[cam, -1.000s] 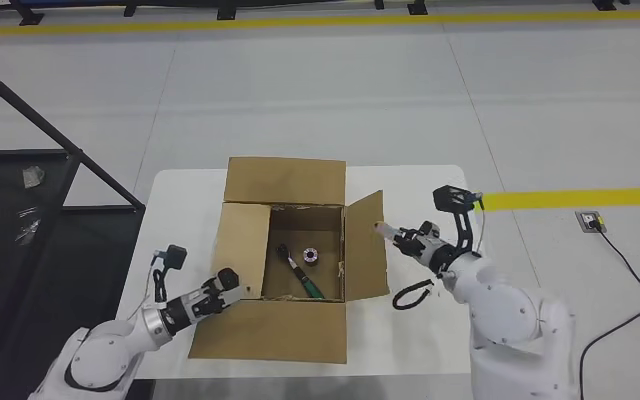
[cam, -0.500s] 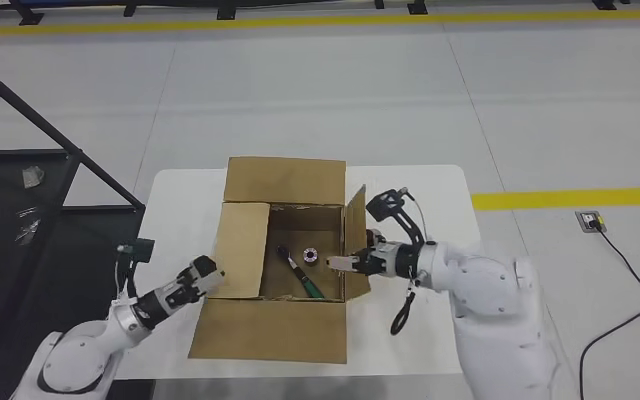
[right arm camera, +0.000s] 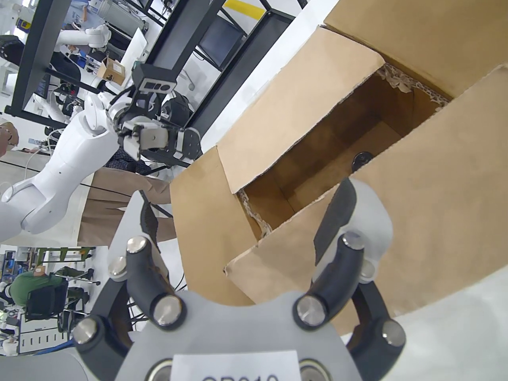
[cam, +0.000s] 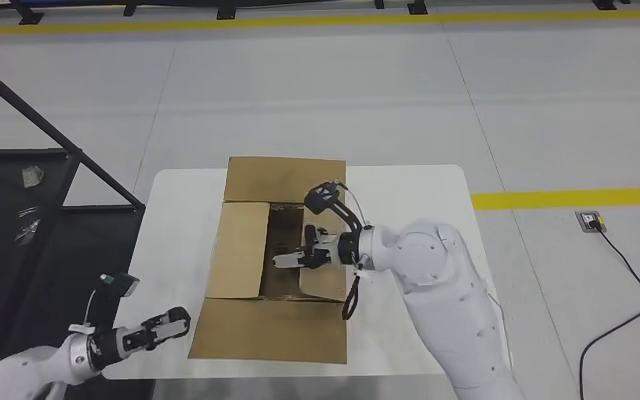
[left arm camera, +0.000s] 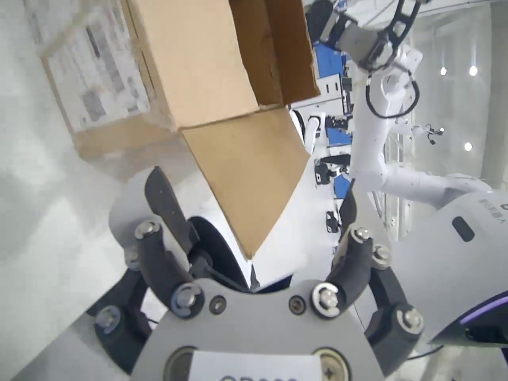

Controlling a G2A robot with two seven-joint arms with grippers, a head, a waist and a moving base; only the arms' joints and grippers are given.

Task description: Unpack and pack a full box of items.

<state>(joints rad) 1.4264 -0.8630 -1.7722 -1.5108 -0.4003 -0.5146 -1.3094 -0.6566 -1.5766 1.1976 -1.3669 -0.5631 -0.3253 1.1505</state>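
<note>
White table [cam: 430, 200] bears a brown cardboard box [cam: 285, 180]; left end effector [cam: 177, 320] and right end effector [cam: 281, 261] gape wide

White table [cam: 430, 190], black frame [cam: 76, 150].

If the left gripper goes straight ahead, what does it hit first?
Likely the near flap of the box: its corner sits straight ahead of the open left gripper, though depth is unclear.
</note>
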